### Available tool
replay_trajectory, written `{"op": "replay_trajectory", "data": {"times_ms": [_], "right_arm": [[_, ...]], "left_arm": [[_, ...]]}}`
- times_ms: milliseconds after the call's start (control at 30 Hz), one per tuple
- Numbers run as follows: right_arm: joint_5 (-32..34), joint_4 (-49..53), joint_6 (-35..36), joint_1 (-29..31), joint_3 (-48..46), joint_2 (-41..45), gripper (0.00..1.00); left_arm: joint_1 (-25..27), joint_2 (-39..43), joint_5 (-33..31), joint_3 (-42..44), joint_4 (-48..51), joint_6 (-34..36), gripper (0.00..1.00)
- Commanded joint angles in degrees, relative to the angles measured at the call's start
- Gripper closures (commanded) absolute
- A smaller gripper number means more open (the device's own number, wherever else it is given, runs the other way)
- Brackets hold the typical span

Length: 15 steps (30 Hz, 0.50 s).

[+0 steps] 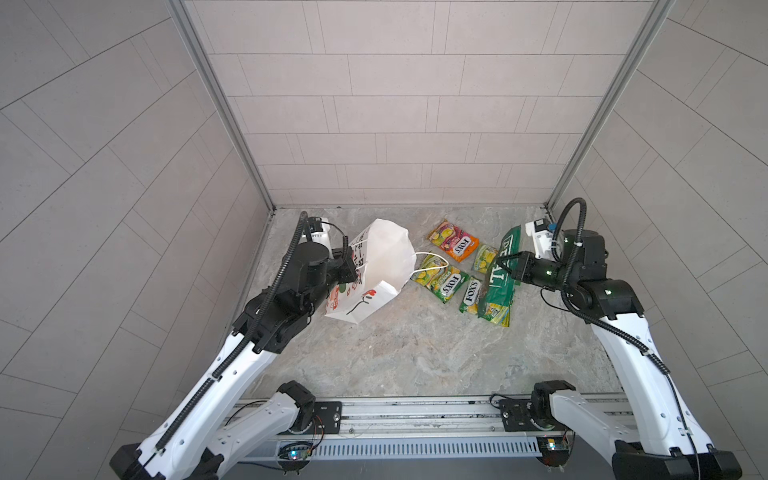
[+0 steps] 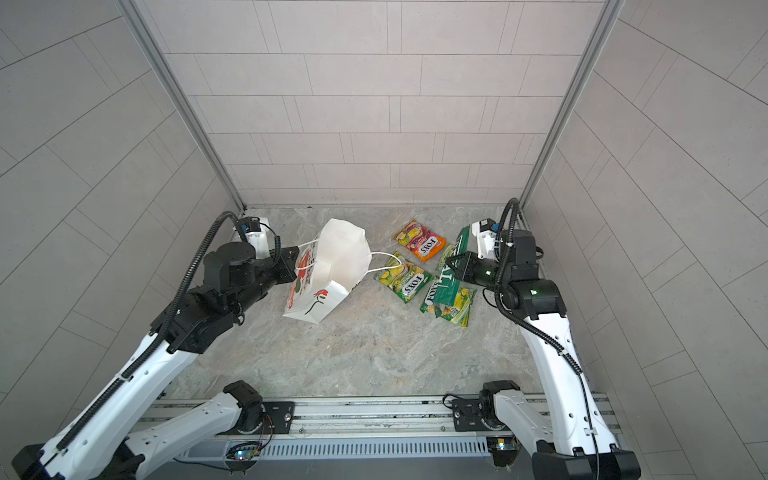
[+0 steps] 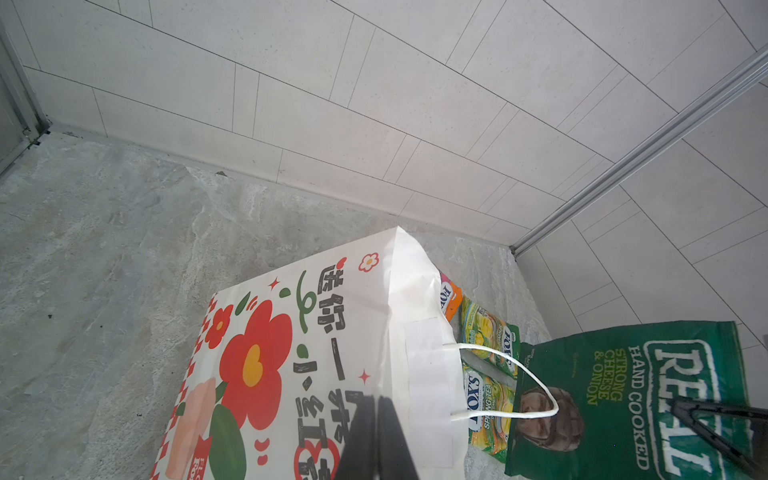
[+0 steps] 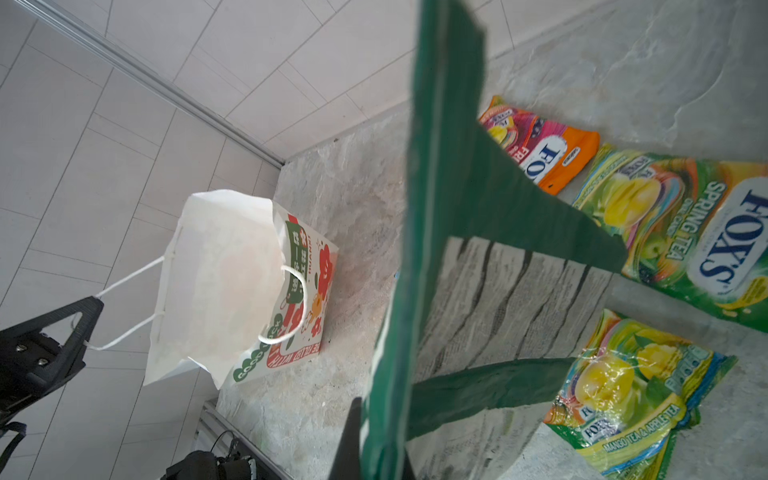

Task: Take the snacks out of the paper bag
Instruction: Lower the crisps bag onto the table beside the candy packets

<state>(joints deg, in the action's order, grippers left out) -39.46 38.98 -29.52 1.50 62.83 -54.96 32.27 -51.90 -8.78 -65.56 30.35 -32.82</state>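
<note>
The white paper bag (image 1: 382,266) (image 2: 340,257) leans on its base, and its open mouth (image 4: 220,282) shows only white paper. My left gripper (image 3: 376,401) (image 1: 352,266) is shut on one of its cord handles. The dark green REAL crisp bag (image 1: 498,286) (image 3: 623,395) stands on edge, with my right gripper (image 4: 376,405) (image 2: 451,264) shut on it. An orange-pink FOX'S packet (image 1: 455,241) (image 4: 540,145) lies flat on the table. Green-yellow FOX'S packets (image 1: 440,280) (image 1: 484,257) (image 4: 631,395) lie there too, one partly under the crisp bag.
The bag's loose handle (image 1: 432,262) drapes over a green-yellow packet. Tiled walls (image 1: 415,124) close the back and both sides. A metal rail (image 1: 415,415) runs along the front edge. Bare marble tabletop (image 1: 415,353) lies in front of the bag and packets.
</note>
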Motion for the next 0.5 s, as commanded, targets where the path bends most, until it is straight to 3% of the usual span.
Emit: {"op": "replay_trajectory", "data": {"times_ms": [0, 267, 467], "right_arm": [[-4.26, -1.46, 2.29, 0.69, -0.99, 2.59, 1.00], [-7.64, -7.25, -2.02, 4.20, -5.46, 4.00, 1.00], [-7.70, -17.27, -8.56, 9.25, -9.86, 4.21, 1.00]], "left_arm": [[-0.28, 0.73, 0.56, -1.63, 0.14, 1.18, 1.00], [-0.28, 0.87, 0.78, -1.61, 0.28, 1.06, 1.00], [-0.28, 0.87, 0.84, -1.72, 0.34, 1.00, 1.00]]}}
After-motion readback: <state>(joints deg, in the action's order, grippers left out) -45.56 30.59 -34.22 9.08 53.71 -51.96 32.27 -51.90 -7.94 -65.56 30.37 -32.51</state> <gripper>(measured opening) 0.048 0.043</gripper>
